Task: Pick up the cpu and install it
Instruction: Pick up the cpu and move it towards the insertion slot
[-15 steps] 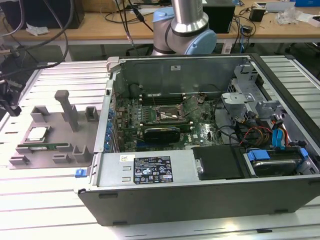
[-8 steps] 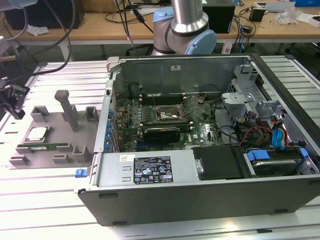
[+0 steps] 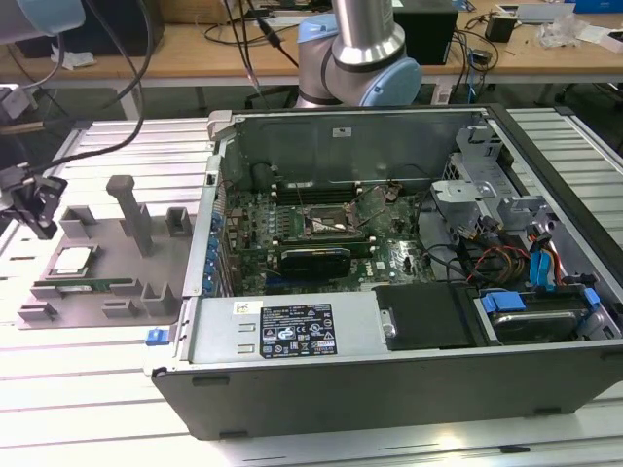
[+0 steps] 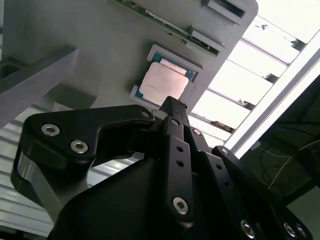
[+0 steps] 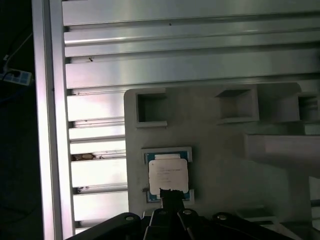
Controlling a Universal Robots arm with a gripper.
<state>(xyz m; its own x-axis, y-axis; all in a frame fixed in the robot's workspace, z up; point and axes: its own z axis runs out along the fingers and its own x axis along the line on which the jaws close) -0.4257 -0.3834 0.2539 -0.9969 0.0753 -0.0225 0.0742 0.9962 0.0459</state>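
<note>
The cpu point(image 3: 73, 261) is a flat square chip with a silvery top and a thin green rim. It lies in a square pocket of the grey fixture tray point(image 3: 146, 248), at the exterior view's left. It shows in both wrist views, cpu point(image 4: 165, 82) and cpu point(image 5: 168, 174). My black gripper point(image 3: 37, 206) hangs above the tray's outer end, apart from the chip. Its fingertips point(image 4: 172, 106) are pressed together with nothing between them, and in the first wrist view the gripper point(image 5: 170, 194) overlaps the chip's near edge. The black-and-metal socket frame point(image 3: 329, 222) sits on the motherboard inside the open computer case point(image 3: 292, 336).
A long green memory stick point(image 3: 88, 285) lies in a tray slot beside the cpu. Grey posts point(image 3: 131, 209) stand up from the tray. The case holds a black power supply point(image 3: 428, 316), cables and a drive bay. Everything rests on a ribbed aluminium table point(image 5: 165, 50).
</note>
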